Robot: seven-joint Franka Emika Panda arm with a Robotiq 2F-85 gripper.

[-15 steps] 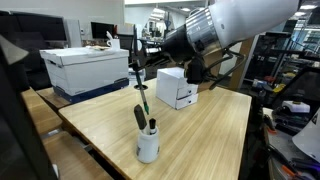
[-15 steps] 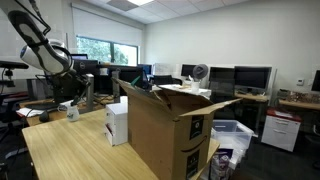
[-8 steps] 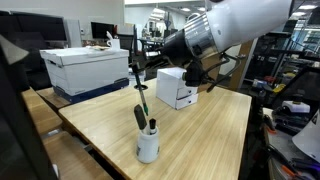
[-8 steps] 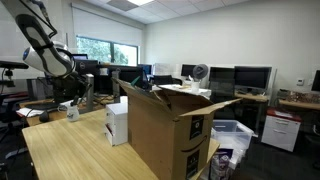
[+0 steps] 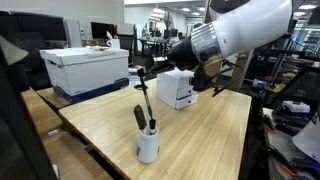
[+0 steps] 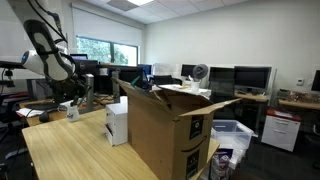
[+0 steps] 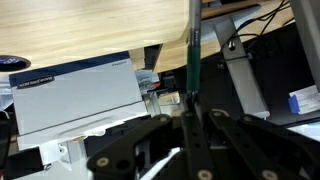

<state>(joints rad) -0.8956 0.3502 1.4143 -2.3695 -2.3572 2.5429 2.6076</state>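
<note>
Clamping a green marker (image 7: 190, 62) between clenched fingers, the gripper (image 7: 190, 120) holds it near-upright just above the white cup (image 5: 148, 148).

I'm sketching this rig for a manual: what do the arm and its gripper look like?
The arm has a smooth, rounded white shell that ends in a silver-grey ring. Beyond it the gripper is black; in the wrist view its jaws are angular black linkage bars. A dark cable loops under the wrist. No markings are legible.
</note>
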